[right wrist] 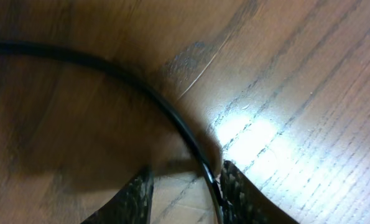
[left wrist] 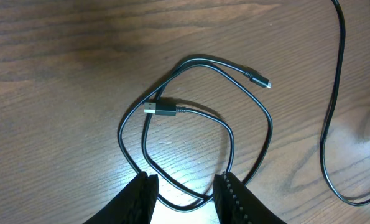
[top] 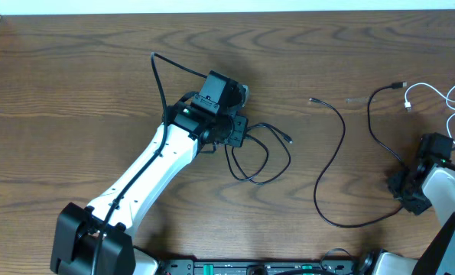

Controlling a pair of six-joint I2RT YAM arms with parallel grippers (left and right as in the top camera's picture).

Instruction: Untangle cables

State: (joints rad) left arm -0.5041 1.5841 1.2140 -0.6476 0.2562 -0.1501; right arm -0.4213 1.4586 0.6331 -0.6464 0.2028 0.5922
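Note:
A black cable lies coiled in loose loops [left wrist: 163,109] on the wooden table, its small plug [left wrist: 257,78] pointing right. My left gripper [left wrist: 186,177] hovers well above the coil's near edge, jaws apart, two strands running across the gap untouched. In the overhead view that gripper [top: 238,134] is mid-table beside the coil [top: 288,140]. A longer black cable [top: 342,130] sweeps right to my right gripper [top: 404,191]. In the right wrist view this cable [right wrist: 166,109] passes between the open jaws [right wrist: 186,169], close against the right finger [right wrist: 234,186]. The white cable [top: 433,90] lies far right.
The left arm [top: 151,172] stretches diagonally from the front edge to mid-table. A thicker black lead [top: 160,76] arcs up behind its wrist. The table's far edge [top: 227,9] runs along the top, and the white cable runs off the right edge.

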